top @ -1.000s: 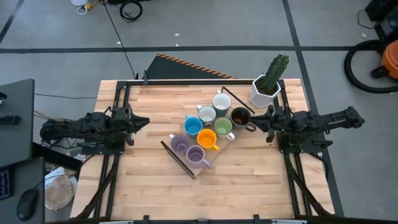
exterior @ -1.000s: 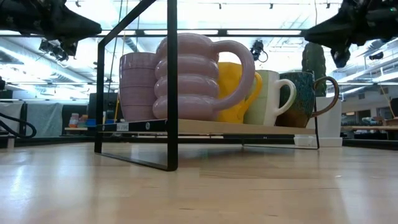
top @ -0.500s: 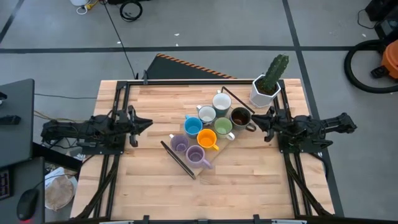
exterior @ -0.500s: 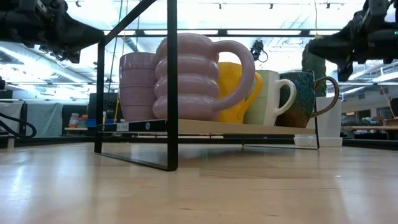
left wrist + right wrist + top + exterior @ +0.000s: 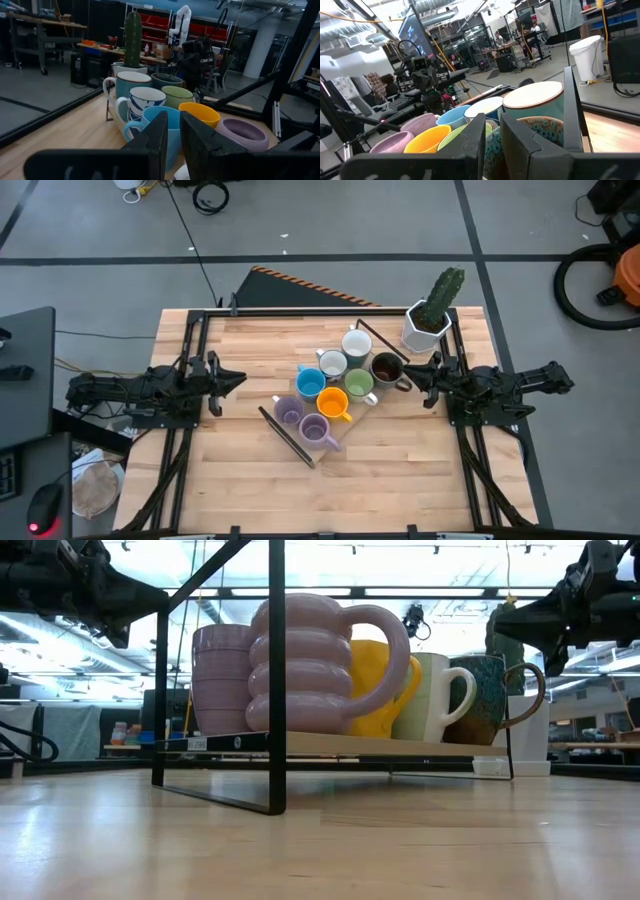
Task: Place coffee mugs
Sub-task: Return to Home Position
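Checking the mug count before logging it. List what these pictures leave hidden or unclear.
- Low view: the ribbed lavender mug in front hides the blue and white mugs.
- Left wrist view: the left gripper covers the blue mug's lower body.
- Right wrist view: the right gripper blocks the dark brown mug's base.
- High view: what the mugs stand on is too small to make out.

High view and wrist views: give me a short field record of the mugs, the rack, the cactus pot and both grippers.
mugs: eight, clustered on the black wire rack mid-table; orange mug, blue mug, dark brown mug among them
cactus pot: far right corner, off the rack
left gripper: left of cluster, nearly shut, empty
right gripper: beside the dark brown mug, nearly shut, empty
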